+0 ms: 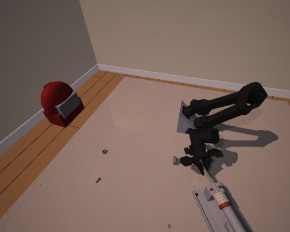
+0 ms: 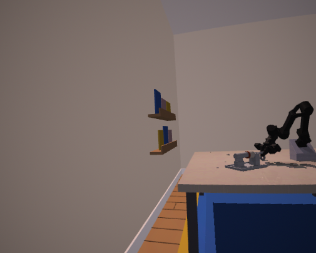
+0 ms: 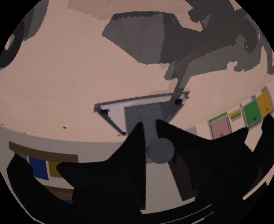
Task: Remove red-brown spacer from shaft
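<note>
The thin grey shaft (image 1: pixel 210 178) (image 3: pixel 160 151) sticks out of the near support block (image 1: pixel 209 193) (image 2: pixel 254 159) (image 3: pixel 141 118). My gripper (image 1: pixel 203 170) (image 2: pixel 263 154) (image 3: pixel 149 125) is shut on its outer end. Pale cream spacers (image 1: pixel 220 197) sit in line behind the support block. The red-brown spacer (image 1: pixel 224 205) (image 2: pixel 248 154) is in the row, between the cream spacers and the thick grey housing (image 1: pixel 233 217) (image 2: pixel 239 155), against the housing's face. Baseplate (image 1: pixel 199 200) (image 2: pixel 243 169) carries the assembly. How deep the shaft reaches inside the spacers is hidden.
A grey ring (image 1: pixel 104 151), a small bolt (image 1: pixel 98 180), a tiny nut (image 1: pixel 169 226) and a pale grey part (image 1: pixel 175 160) lie on the table, the last beside the gripper. The arm's wedge base (image 1: pixel 184 123) (image 2: pixel 303 154) stands behind. A red domed object (image 1: pixel 54 99) is at the left.
</note>
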You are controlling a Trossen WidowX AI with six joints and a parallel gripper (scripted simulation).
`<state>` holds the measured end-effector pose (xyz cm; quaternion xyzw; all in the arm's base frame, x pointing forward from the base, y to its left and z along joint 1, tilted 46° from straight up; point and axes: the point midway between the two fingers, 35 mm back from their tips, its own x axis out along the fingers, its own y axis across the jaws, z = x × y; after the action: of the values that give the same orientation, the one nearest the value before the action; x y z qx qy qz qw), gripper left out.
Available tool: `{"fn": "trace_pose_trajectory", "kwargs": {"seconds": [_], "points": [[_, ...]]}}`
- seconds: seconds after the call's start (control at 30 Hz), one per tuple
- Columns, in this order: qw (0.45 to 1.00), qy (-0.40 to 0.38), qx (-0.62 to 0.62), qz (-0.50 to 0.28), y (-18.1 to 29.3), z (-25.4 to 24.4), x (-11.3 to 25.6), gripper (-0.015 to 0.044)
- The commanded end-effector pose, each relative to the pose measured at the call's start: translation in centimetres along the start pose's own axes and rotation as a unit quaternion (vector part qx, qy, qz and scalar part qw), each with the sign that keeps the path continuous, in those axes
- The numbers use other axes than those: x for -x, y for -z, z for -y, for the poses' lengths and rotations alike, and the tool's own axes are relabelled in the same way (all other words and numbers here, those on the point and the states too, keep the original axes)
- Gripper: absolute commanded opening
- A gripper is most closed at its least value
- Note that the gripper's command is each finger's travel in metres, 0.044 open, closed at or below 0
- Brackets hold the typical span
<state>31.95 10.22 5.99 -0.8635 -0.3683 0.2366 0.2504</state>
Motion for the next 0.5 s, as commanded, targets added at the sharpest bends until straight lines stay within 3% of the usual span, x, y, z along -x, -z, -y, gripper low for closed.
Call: {"fn": "trace_pose_trajectory", "kwargs": {"seconds": [0.0, 0.47], "points": [[1.000, -0.001, 0.001, 0.000, -0.14, -0.05, 0.18, 0.0000], [1.000, -0.001, 0.001, 0.000, -0.27, -0.05, 0.31, 0.0000]]}}
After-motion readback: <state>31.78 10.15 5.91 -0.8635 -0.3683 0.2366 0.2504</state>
